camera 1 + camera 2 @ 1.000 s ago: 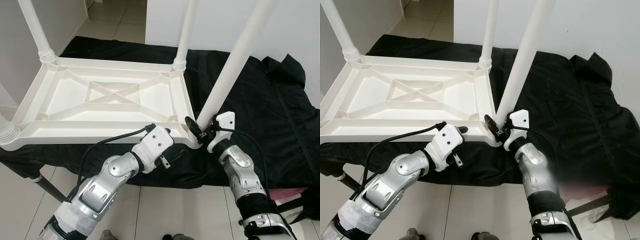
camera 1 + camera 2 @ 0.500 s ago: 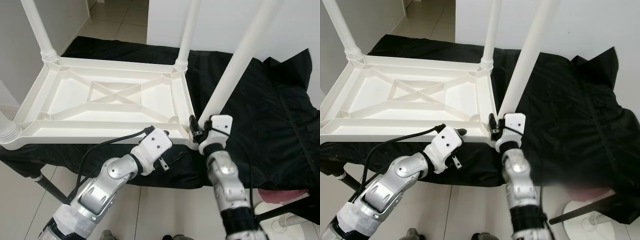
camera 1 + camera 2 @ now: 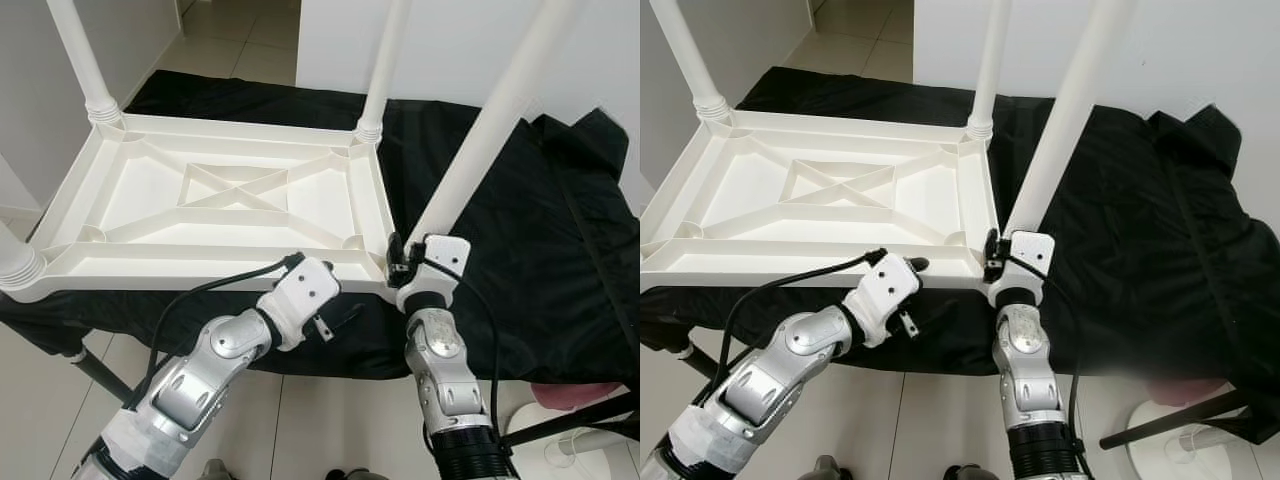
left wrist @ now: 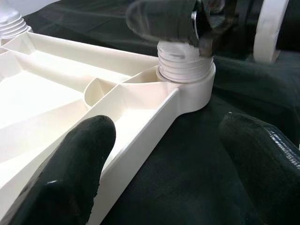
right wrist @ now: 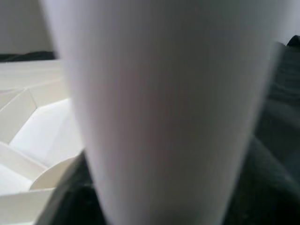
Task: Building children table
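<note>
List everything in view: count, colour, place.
tabletop: one, white, upside down on the black cloth.
legs: four, white, at the tabletop's corners; the near right one leans.
black cloth: one, spread under the tabletop.
white stand base: one, on the floor, lower right.
tiled floor: pale, beyond the cloth.
left pincer: black fingers open by the near right corner socket.
right pincer: at the leaning leg's foot.
</note>
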Tool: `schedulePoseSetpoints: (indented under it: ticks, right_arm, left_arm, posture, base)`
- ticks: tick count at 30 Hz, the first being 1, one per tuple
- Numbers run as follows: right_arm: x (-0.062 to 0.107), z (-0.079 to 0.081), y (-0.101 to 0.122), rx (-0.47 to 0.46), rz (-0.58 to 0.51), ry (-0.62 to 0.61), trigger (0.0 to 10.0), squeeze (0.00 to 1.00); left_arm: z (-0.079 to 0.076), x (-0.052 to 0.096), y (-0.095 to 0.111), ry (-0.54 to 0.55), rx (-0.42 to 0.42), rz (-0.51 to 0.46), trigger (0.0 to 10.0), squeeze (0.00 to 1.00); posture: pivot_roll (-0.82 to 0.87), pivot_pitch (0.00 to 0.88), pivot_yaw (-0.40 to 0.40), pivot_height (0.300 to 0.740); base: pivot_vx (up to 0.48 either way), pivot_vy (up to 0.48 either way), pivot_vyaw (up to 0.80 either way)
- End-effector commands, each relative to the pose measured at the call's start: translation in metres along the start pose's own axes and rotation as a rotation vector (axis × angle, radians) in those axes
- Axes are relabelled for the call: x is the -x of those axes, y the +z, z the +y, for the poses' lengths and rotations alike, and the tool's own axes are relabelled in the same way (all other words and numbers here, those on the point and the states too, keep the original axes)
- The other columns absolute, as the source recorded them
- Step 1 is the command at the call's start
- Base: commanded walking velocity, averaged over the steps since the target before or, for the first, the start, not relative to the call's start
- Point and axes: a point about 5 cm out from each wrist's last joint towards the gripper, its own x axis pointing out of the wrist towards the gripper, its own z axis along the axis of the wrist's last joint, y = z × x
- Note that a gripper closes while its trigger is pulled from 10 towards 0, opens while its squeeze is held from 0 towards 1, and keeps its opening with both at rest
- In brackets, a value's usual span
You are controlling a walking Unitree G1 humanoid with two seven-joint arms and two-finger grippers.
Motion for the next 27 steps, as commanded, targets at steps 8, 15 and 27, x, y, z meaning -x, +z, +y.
schedulePoseSetpoints:
  ticks: [8,15,27]
  right_arm:
    - [0.004,-0.005,0.000,-0.034,0.003,0.194,10.0,1.00]
    - [0.001,-0.008,-0.002,0.018,0.020,0.379,10.0,0.00]
    - [-0.014,-0.025,-0.008,0.128,0.075,0.643,10.0,0.00]
  left_arm:
    - [-0.005,0.001,0.001,-0.073,-0.005,-0.007,10.0,0.00]
    - [-0.004,0.000,0.001,-0.063,-0.006,-0.007,10.0,0.00]
    - [0.000,0.000,0.002,-0.052,0.000,-0.008,10.0,0.00]
  posture:
    - [0.02,0.087,-0.067,0.740]
    - [0.02,0.087,-0.070,0.740]
    - [0.00,0.102,-0.053,0.740]
  base:
    - [0.000,0.000,0.00]
    - [0.000,0.000,0.00]
    - [0.000,0.000,0.00]
